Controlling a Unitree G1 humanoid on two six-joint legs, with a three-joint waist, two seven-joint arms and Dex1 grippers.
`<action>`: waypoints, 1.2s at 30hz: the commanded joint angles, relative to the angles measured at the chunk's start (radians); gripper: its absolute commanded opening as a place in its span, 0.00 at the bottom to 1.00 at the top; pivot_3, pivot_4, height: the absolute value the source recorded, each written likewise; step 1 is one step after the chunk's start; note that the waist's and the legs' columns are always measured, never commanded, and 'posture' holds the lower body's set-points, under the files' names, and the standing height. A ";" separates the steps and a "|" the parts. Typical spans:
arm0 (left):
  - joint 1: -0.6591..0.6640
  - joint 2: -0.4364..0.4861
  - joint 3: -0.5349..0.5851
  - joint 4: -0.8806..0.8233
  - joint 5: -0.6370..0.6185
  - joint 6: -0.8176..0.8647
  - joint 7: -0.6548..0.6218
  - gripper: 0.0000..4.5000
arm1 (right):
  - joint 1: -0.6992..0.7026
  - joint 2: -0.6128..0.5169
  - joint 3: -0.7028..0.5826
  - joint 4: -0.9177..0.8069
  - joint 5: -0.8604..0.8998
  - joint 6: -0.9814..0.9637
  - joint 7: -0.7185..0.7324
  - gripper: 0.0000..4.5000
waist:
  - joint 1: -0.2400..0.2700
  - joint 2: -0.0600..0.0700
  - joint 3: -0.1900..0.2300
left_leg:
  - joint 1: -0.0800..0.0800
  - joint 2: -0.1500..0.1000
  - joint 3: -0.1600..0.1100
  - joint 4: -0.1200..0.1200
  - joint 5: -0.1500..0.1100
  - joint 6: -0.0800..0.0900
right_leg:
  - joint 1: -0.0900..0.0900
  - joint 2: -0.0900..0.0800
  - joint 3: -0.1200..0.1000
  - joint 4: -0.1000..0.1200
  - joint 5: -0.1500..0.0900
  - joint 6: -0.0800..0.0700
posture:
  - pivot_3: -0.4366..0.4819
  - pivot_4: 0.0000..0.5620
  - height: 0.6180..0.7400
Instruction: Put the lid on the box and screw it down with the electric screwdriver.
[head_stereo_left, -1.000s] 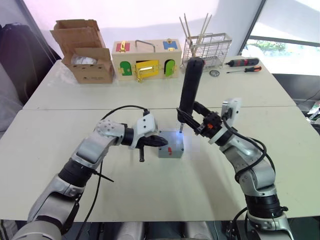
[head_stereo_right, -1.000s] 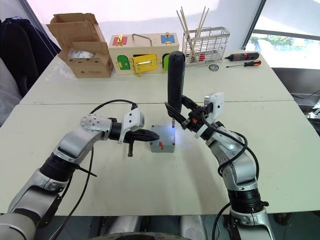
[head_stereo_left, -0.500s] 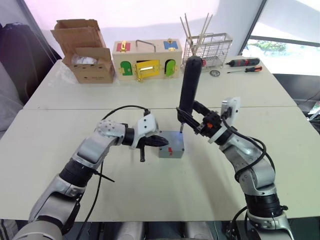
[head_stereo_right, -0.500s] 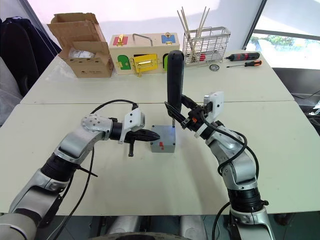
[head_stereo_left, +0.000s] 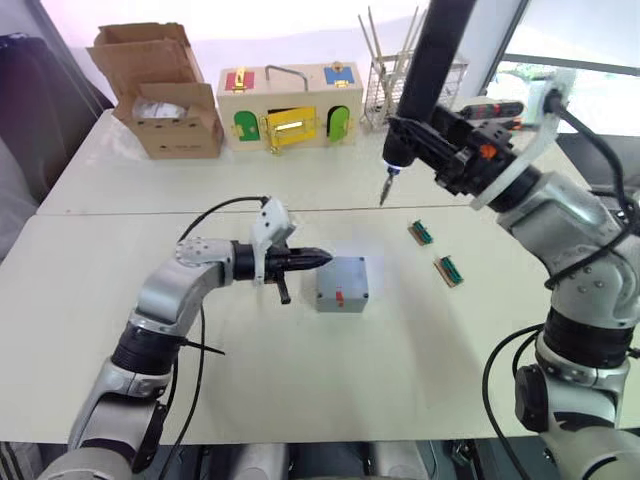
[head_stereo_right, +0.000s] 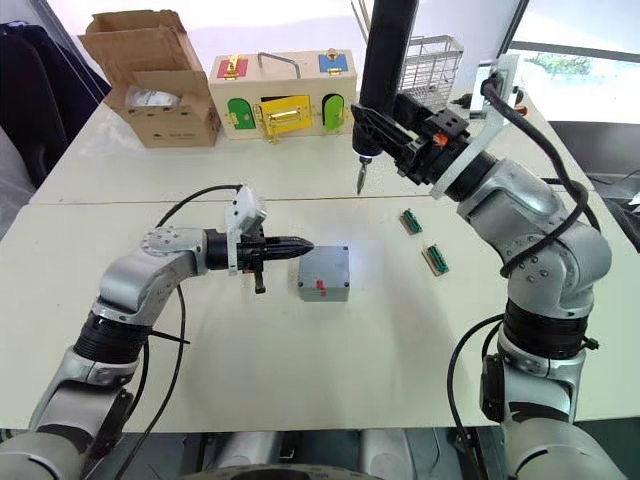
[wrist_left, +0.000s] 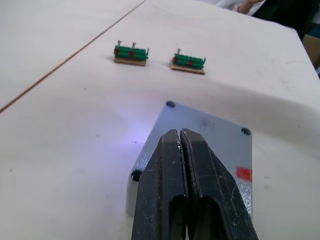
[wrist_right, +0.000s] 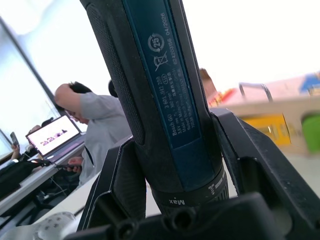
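Electric screwdriver (head_stereo_left: 432, 75) now lifted off lidded box (head_stereo_left: 342, 284), right gripper (head_stereo_left: 445, 150) raised

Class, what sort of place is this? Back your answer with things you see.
Probably a robot-testing lab or workshop: white tables hold practice props, namely a wooden latch box with coloured doors, a small grey plastic box and red-and-black hand screwdrivers.

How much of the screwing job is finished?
The lid already sits on the grey box. The right gripper holds the electric screwdriver up in the air, its bit clear of the box. The left gripper, jaws shut, is moving just above the box's edge. I can't tell how many screws are in.
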 joint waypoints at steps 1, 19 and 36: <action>-0.076 0.020 0.008 -0.020 0.008 -0.025 -0.015 0.00 | -0.121 -0.136 -0.077 0.062 0.013 0.121 -0.063 0.44 | 0.007 0.001 0.003 | -0.001 0.000 0.000 0.000 0.000 0.000 | -0.001 0.000 0.000 0.001 0.000 0.000 | 0.48 0.27 0.92; -0.122 0.043 -0.220 -0.173 0.067 -0.163 -0.217 0.00 | -0.036 -0.733 0.198 0.643 -0.173 0.625 0.342 0.44 | -0.003 0.006 0.011 | -0.002 0.000 0.006 0.001 -0.004 0.009 | -0.002 -0.002 0.001 0.000 0.001 -0.001 | 0.48 0.27 0.92; -0.041 0.110 -0.147 -0.267 0.077 -0.079 -0.082 0.00 | -0.156 -0.581 0.374 0.951 -0.382 0.531 0.416 0.63 | 0.001 0.007 0.011 | -0.002 -0.001 0.006 0.002 -0.001 0.003 | -0.003 -0.001 0.001 0.000 0.001 0.000 | 0.48 0.27 0.92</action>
